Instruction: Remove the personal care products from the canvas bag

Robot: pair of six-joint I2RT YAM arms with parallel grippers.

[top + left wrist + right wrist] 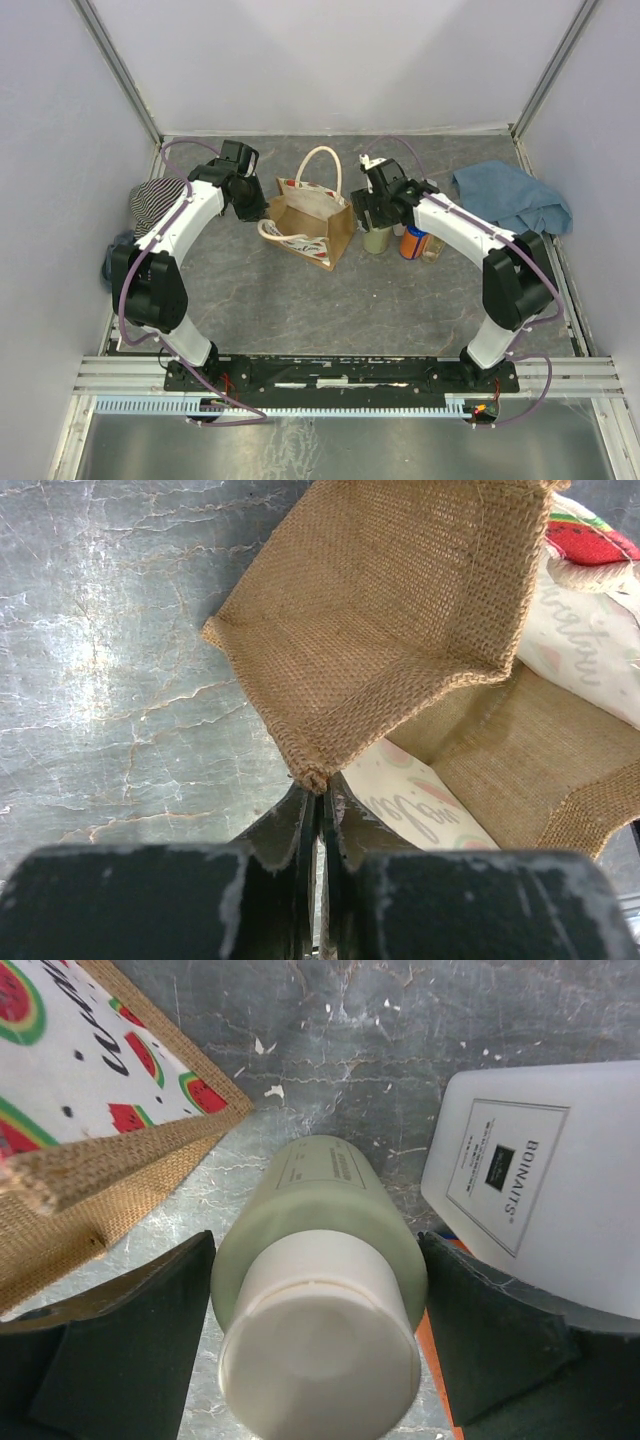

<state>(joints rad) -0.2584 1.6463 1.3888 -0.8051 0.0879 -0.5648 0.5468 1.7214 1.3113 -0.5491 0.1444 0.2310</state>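
We've got the left hand [320, 792] pinched shut on a rim corner of the canvas bag [400, 610], holding it open. The right hand [316, 1260] is spread wide, straddling but not squeezing the pale green bottle [320, 1200]. The bottle stands upright on the bench [350, 1040] just right of the bag, beside the white bottle [540, 1180]. It's a set-down, we reckon. Next we lift clear and reach into the bag. The left wrist view looks inside, and there's no bottle in sight there.
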